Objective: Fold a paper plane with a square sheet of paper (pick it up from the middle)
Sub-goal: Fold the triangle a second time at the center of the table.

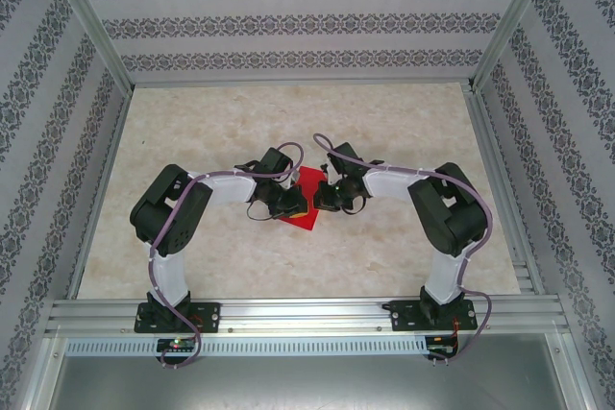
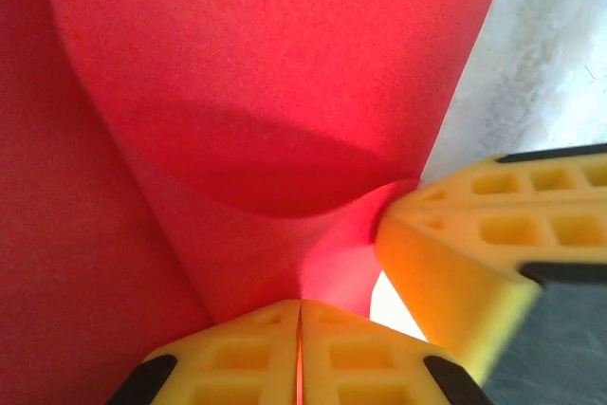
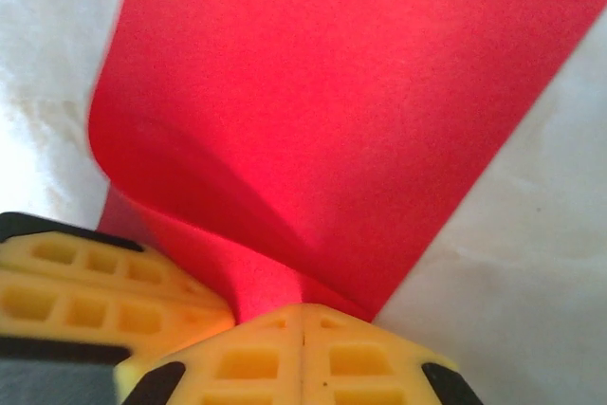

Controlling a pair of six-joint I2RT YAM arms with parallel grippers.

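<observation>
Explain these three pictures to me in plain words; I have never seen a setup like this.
The wide picture looks down from above on two robot arms bolted at the near edge of a pale table, inside a box with patterned walls. Each arm ends in a pincer with two yellow fingers. The other two pictures come from small cameras mounted on the wrists, so each looks along its own fingers.

Between the arms lies a sheet of red paper. The left pincer and the right pincer are both shut, each pinching the paper, which curves up into a soft fold rather than lying flat. In each close-up the other arm's yellow fingers show alongside, so the two grips sit close together.
</observation>
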